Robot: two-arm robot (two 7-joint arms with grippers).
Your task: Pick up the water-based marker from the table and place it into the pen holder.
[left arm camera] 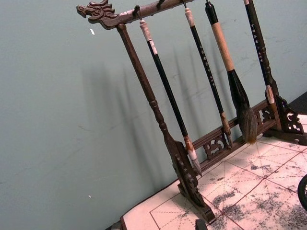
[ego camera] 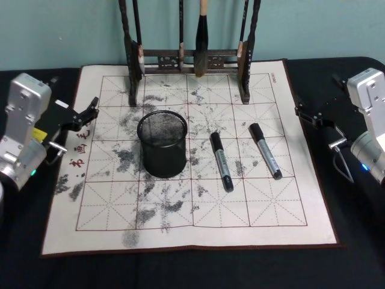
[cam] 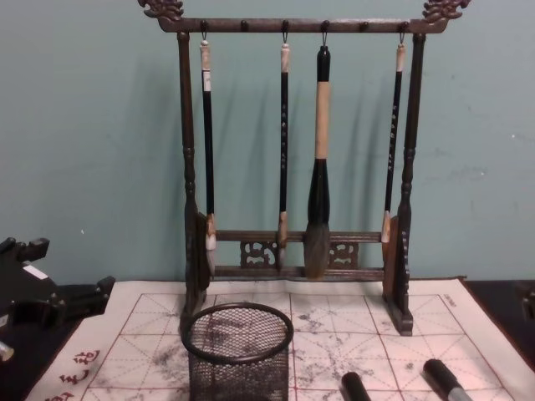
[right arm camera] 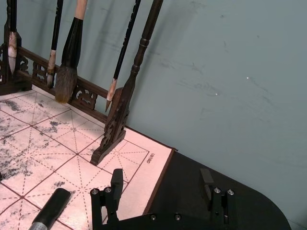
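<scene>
Not begun: inner marker [ego camera: 221,161], outer marker [ego camera: 265,150] flat at pen holder's [ego camera: 162,143] 3 o'clock; left gripper [ego camera: 92,110] at mat's [ego camera: 271,211] 9, right gripper [right arm camera: 161,183] at 3, both agape, empty.

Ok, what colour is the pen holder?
The pen holder is black wire mesh, clearest in the head view.
</scene>
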